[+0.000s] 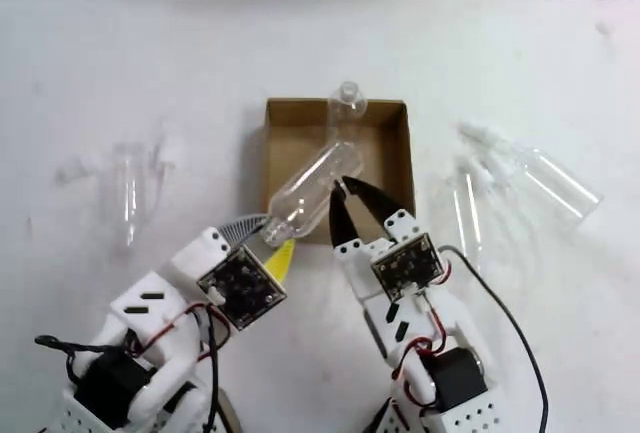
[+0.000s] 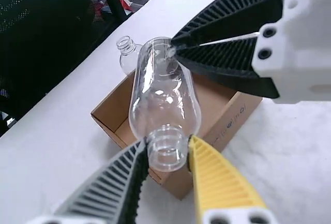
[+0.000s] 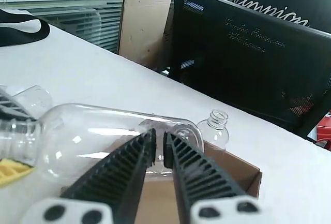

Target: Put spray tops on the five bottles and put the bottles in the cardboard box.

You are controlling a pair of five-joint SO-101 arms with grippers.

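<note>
One white table (image 1: 100, 53) under the cardboard box (image 1: 385, 143), black chair (image 3: 248, 63) beyond.

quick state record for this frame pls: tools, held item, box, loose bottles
held bottle: clear, no spray top, tilted over the cardboard box
left tool: shut on the held bottle's neck
right tool: shut, tips at the held bottle's base end
cardboard box: open; one uncapped bottle upright at its far side
loose bottles: lying on the table, one on the left arm's side, two on the right arm's side
</note>
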